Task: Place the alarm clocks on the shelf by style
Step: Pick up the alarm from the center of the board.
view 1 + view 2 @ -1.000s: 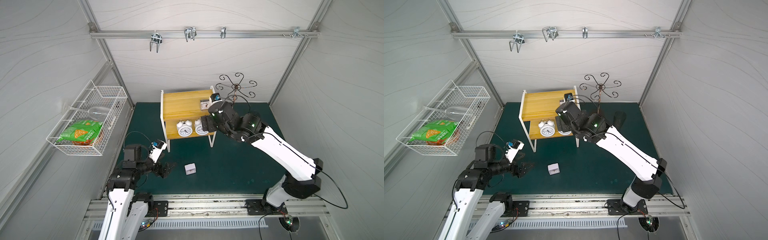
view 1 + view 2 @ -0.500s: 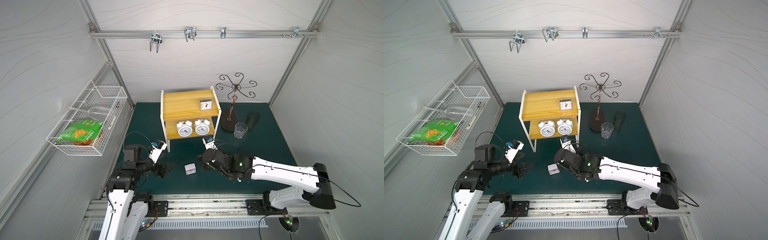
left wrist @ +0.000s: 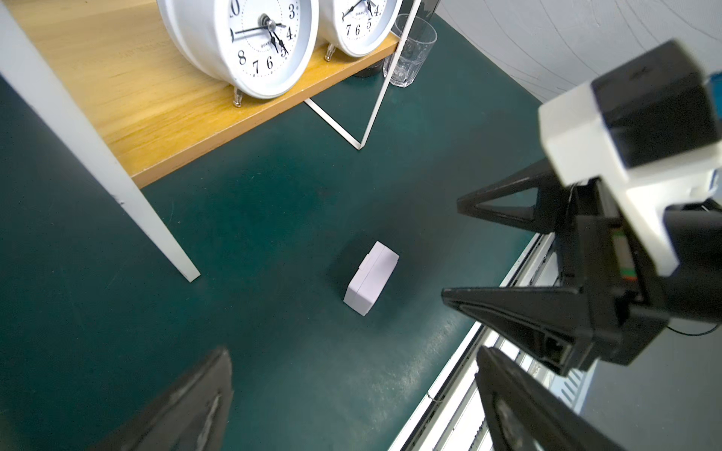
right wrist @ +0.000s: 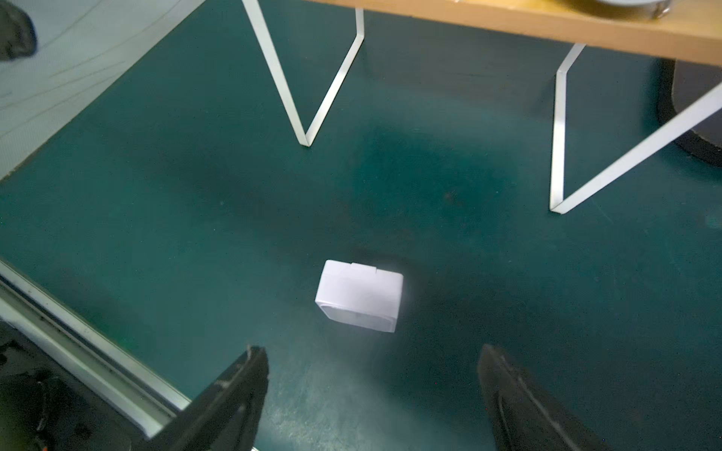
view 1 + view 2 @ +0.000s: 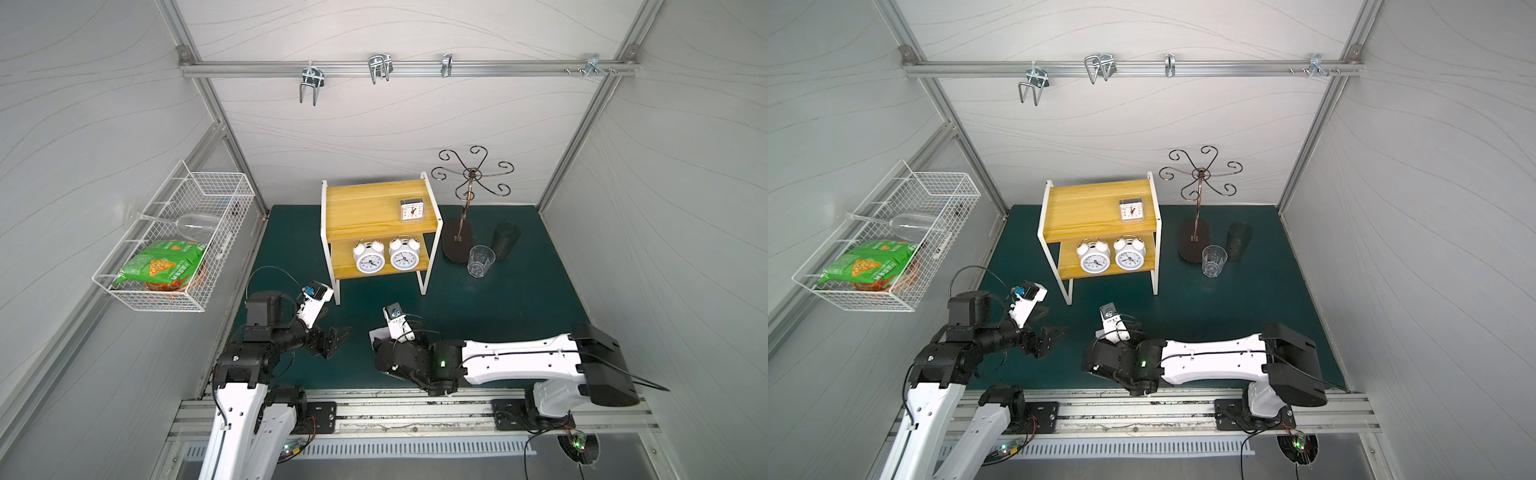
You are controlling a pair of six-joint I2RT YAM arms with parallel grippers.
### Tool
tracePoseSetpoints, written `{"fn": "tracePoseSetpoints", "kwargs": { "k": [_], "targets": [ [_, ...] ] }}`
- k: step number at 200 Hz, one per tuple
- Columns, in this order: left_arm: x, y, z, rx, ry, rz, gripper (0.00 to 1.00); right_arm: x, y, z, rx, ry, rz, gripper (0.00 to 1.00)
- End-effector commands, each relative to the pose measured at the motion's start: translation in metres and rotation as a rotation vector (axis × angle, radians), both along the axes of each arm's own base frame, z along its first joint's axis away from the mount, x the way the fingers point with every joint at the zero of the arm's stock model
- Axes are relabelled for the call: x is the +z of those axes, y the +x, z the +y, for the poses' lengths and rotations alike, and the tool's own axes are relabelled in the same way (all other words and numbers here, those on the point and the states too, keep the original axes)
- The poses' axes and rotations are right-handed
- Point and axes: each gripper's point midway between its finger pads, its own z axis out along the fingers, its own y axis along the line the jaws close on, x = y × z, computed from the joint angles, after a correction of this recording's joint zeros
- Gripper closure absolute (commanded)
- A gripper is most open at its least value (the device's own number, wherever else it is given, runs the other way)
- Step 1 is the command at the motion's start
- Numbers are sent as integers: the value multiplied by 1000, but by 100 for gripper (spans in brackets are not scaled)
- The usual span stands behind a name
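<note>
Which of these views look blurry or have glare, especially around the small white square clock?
Right wrist view: the white square clock is smeared and soft at the edges, probably motion blur. Left wrist view: that clock is crisp, and a pale sheen of glare lies on the green mat near the rail. Both top views: evenly lit and sharp.

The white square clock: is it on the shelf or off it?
Off. The white square clock sits on the green mat in front of the shelf; the open right gripper is clear of it.

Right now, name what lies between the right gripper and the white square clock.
Right wrist view: only bare mat between the right gripper and the white square clock.
</note>
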Motion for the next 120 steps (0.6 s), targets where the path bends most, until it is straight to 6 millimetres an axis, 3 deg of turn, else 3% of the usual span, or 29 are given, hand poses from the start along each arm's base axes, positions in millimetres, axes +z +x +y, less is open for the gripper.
{"fn": "tracePoseSetpoints", "kwargs": {
  "k": [1, 54, 120],
  "targets": [
    [6, 4, 0, -9, 6, -51, 1, -5, -4, 15, -12, 38, -20, 11],
    [6, 3, 0, -3, 10, -53, 1, -35, -5, 26, -12, -2, -34, 10],
    [6, 3, 1, -4, 14, -56, 1, -65, 11, 34, -25, -16, 11, 11]
  ]
}}
